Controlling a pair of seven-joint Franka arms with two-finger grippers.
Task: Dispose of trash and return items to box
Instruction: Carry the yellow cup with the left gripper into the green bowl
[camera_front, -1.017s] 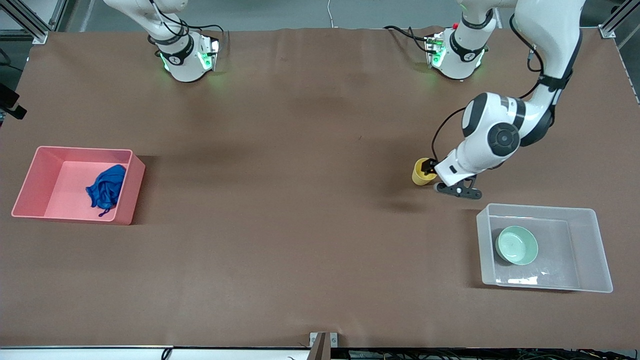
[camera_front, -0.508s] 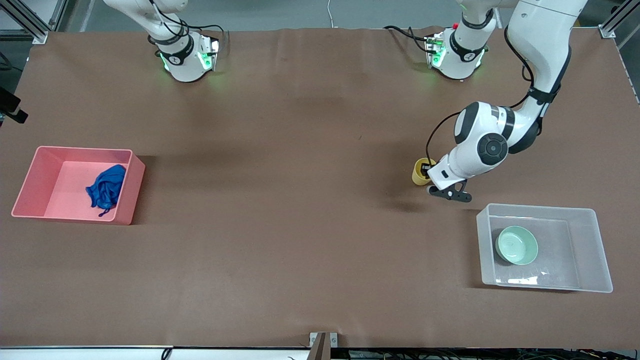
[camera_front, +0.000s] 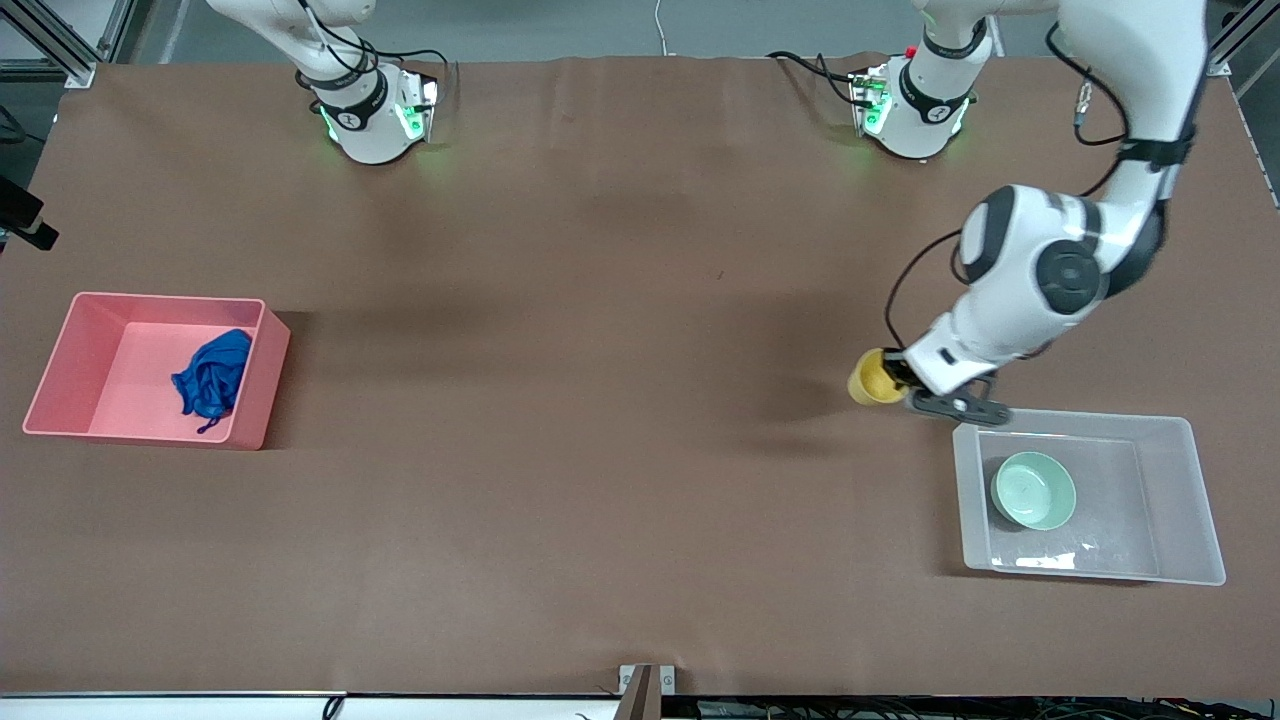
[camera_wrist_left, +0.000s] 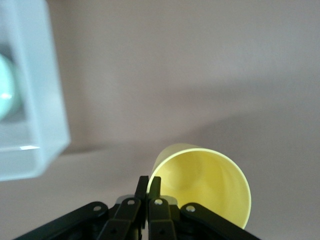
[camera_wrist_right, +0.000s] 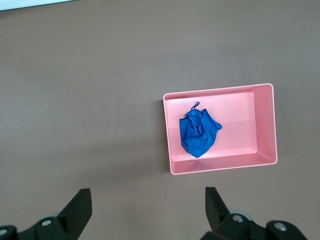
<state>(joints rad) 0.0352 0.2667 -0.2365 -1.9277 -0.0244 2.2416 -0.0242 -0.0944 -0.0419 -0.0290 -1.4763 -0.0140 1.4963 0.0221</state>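
Observation:
My left gripper (camera_front: 893, 381) is shut on the rim of the yellow cup (camera_front: 872, 378) and holds it tilted in the air over the table, beside the clear box's (camera_front: 1195, 500) corner. In the left wrist view the fingers (camera_wrist_left: 155, 186) pinch the cup's wall (camera_wrist_left: 210, 180), and the box's corner (camera_wrist_left: 40, 110) shows. The mint-green bowl (camera_front: 1033, 490) lies in the box. The blue cloth (camera_front: 212, 373) lies in the pink bin (camera_front: 70, 350). My right gripper (camera_wrist_right: 147, 200) is open, high over the table; its view shows the cloth (camera_wrist_right: 198, 132) in the bin (camera_wrist_right: 265, 125).
The brown table cover (camera_front: 600, 450) spans the whole table. The pink bin stands at the right arm's end, the clear box at the left arm's end. Both arm bases (camera_front: 375, 110) stand along the table's edge farthest from the front camera.
My left gripper has lifted the yellow cup off the table and carried it toward the clear box. The right arm has not moved.

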